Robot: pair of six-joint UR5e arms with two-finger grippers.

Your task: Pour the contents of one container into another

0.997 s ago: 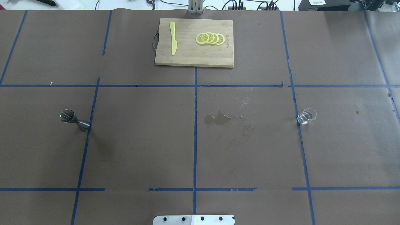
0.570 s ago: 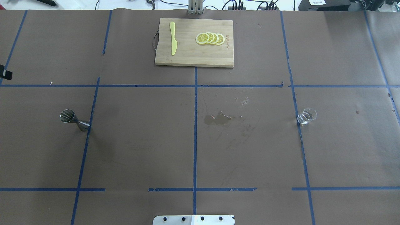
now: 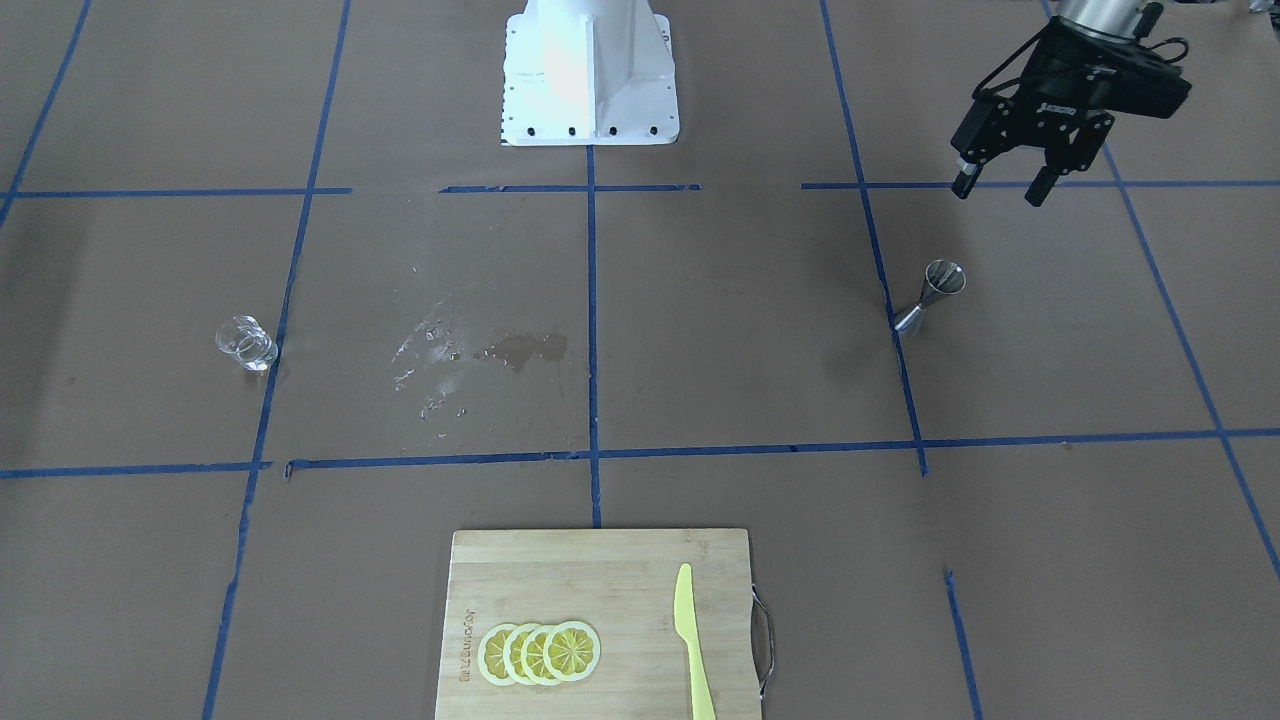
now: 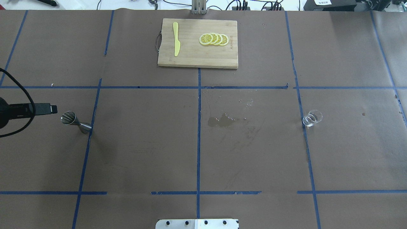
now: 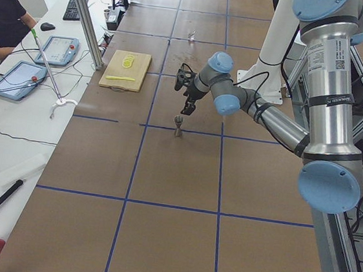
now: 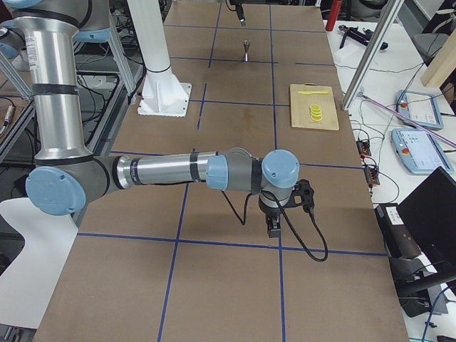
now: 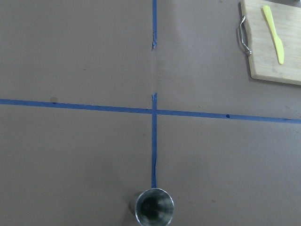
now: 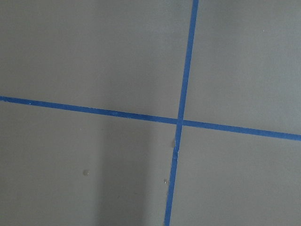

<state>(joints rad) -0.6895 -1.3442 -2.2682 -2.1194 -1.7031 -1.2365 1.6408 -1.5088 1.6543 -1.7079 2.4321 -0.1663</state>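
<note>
Looks like the approach step: left gripper (image 3: pixel 1000 190), jaws spread, near jigger (image 4: pixel 75 121) at 9 o'clock on the table (image 4: pixel 143 152) seen overhead; cup (image 4: pixel 312 118) untouched at 3. Can't tell the jaws on right gripper (image 6: pixel 274 229). Next, I'd say it must reach and grasp the jigger.

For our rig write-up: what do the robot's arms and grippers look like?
Left arm and right arm: silver tubes, pale blue joint caps. Left gripper and right gripper: black, with black cables. A white label wraps the left arm.
</note>
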